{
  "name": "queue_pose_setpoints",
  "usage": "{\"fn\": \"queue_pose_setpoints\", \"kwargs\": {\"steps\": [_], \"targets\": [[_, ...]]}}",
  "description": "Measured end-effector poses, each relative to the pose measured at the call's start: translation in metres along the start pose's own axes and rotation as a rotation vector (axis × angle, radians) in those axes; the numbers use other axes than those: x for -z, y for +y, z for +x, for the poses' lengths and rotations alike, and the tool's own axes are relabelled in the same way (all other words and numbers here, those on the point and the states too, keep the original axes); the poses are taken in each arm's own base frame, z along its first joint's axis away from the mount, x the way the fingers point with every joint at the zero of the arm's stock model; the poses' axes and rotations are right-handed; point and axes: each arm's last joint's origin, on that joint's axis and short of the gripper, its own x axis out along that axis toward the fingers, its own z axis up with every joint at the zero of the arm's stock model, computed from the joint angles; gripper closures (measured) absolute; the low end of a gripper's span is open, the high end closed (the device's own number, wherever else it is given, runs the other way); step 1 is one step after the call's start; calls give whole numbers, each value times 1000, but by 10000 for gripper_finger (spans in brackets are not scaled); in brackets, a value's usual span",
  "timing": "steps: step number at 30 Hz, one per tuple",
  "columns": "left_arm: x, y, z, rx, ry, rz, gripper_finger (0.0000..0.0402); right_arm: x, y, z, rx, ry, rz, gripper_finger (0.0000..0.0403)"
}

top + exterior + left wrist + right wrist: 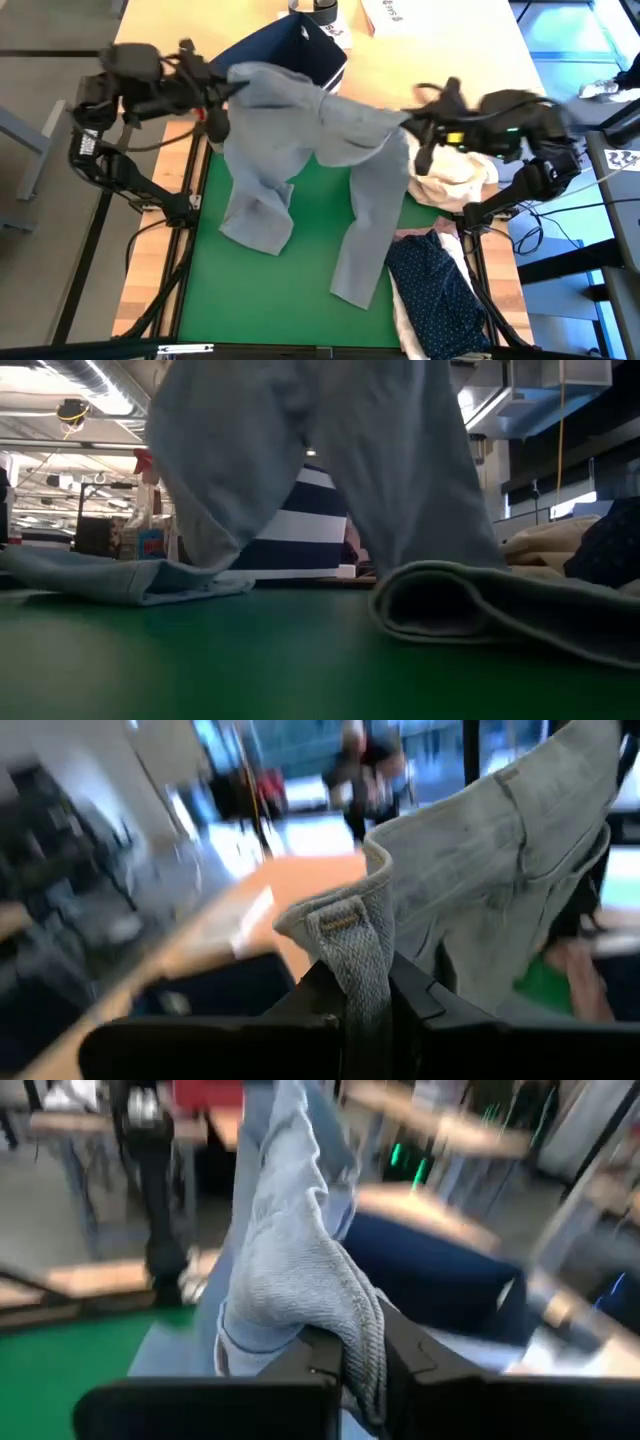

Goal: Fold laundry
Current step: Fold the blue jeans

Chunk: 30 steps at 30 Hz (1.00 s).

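- Two grippers hold the light grey jeans (320, 150) up by the waist, one at each end, over the far half of the green mat (300, 300).
- The left gripper (225, 92) is pinched tight on the left end of the waistband; in its wrist view a fold of grey denim (350, 940) runs down between its dark fingers (315, 995).
- The right gripper (412, 122) is likewise clamped on the right end of the waist, with thick grey cloth (300, 1280) bunched between its fingers (410, 1350).
- Both legs hang down toward the near side, and their lower parts lie on the mat, the left leg (258, 215) shorter in view than the right leg (365, 245).
- From table height, the leg ends rest folded on the green surface (300, 670).
- A navy bin with white stripes (300, 55) stands just beyond the jeans at the far side.
- A navy white-dotted shirt (435, 285) lies at the near right, on the edge of the mat, over what seems to be a white garment (405, 320), though little of it shows.
- A cream-beige bundle (455, 175) sits under the right arm.
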Motion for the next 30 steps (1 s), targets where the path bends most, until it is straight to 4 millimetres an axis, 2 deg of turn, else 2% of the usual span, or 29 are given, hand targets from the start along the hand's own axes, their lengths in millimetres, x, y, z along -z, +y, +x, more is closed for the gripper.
{"fn": "queue_pose_setpoints", "kwargs": {"steps": [5,8,13,18,21,26,30], "targets": [[26,-12,18,39,225,-42,379,27,1,32,-28,207,93,379],[36,-19,22,93,304,-61,381,35,6,41,-61,255,92,379],[34,-29,-6,296,251,-131,383,38,26,36,-250,284,117,379],[30,-40,-34,533,202,-189,382,35,54,22,-385,254,99,379],[21,-47,-47,668,108,-221,381,25,71,12,-515,159,138,379],[-10,-62,-67,1029,-188,-277,380,4,93,-10,-721,-25,215,379],[-33,-69,-81,1229,-440,-317,380,-14,103,-34,-830,-209,233,379]]}}
